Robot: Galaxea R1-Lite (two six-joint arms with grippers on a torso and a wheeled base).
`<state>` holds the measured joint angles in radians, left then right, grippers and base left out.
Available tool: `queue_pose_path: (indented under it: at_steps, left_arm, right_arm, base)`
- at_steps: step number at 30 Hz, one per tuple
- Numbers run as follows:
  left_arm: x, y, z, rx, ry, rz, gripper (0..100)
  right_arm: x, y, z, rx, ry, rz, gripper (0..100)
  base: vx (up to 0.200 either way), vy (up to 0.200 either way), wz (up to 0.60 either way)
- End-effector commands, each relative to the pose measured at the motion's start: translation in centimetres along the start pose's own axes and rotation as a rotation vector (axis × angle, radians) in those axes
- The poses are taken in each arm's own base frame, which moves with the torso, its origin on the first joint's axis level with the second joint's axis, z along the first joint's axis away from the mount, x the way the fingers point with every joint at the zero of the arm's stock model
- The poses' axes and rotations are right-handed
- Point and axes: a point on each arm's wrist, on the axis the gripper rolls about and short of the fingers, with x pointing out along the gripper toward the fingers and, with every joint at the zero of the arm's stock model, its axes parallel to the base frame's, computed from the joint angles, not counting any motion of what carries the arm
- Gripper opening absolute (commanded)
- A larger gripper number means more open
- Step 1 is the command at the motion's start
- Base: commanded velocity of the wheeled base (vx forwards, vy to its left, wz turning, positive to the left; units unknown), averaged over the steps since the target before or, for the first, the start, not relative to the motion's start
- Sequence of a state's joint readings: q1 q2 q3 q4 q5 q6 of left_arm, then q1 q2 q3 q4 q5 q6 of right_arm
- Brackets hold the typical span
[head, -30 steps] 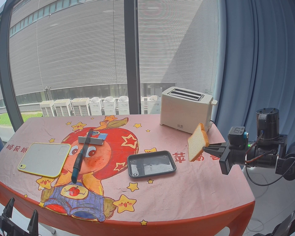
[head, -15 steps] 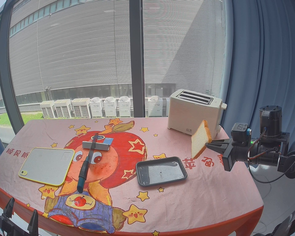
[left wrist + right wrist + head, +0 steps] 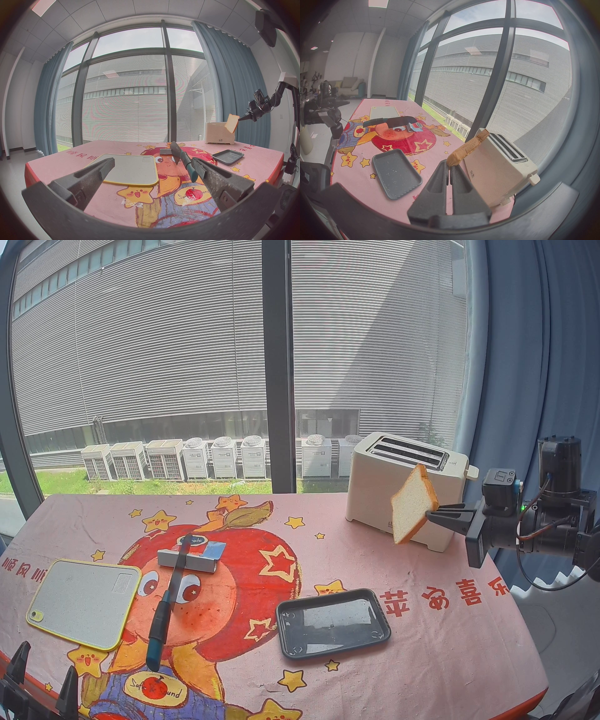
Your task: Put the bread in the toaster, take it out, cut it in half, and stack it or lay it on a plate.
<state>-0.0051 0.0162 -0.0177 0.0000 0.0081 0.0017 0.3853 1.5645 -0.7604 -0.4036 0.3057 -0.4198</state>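
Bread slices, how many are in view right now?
1. The bread slice is held in the right pincer, in the air by the toaster. Another could sit hidden down in its slots.

- The right gripper (image 3: 432,514) has carried the bread (image 3: 411,505) upward: a second ago the slice hung low, off the toaster's (image 3: 375,490) lower front corner; now it sits high before the toaster's front face, its top edge just under the slots.
- The head camera has shifted, so everything on the tabletop (image 3: 437,646) sits differently in the head view without having moved.
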Motion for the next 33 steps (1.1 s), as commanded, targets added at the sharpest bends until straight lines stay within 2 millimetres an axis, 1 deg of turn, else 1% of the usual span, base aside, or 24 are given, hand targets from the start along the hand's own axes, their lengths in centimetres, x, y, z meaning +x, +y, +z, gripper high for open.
queue_pose_path:
  at_steps: [1, 8, 16, 23, 29, 32, 33]
  left_arm:
    - [0.0, 0.0, -0.5, 0.000, 0.000, -0.003, 100]
    - [0.0, 0.0, -0.5, 0.000, 0.001, -0.003, 100]
    - [0.0, 0.0, -0.5, 0.000, 0.000, -0.003, 100]
    - [0.0, 0.0, -0.5, 0.000, 0.000, -0.003, 100]
    - [0.0, 0.0, -0.5, 0.000, 0.001, 0.000, 100]
    - [0.0, 0.0, -0.5, 0.000, 0.001, 0.000, 100]
    - [0.0, 0.0, -0.5, 0.000, 0.001, -0.005, 100]
  right_arm:
    - [-0.6, -1.3, 0.4, -0.015, -0.027, -0.020, 0]
    - [-1.5, -1.7, 1.2, -0.024, -0.068, -0.026, 0]
    - [-2.4, -3.7, 1.7, -0.047, -0.113, -0.043, 0]
    - [-3.5, -5.7, 1.8, -0.098, -0.104, -0.041, 0]
    - [-4.2, -7.1, 2.9, -0.149, -0.129, -0.067, 0]
    - [-4.2, -7.4, 3.5, -0.155, -0.140, -0.067, 0]
    - [-4.0, -7.8, 3.9, -0.159, -0.146, -0.071, 0]
  base:
    - [0.000, 0.000, 0.00]
    - [0.000, 0.000, 0.00]
    - [0.000, 0.000, 0.00]
    - [0.000, 0.000, 0.00]
    - [0.000, 0.000, 0.00]
    - [0.000, 0.000, 0.00]
    - [-0.200, 0.000, 0.00]
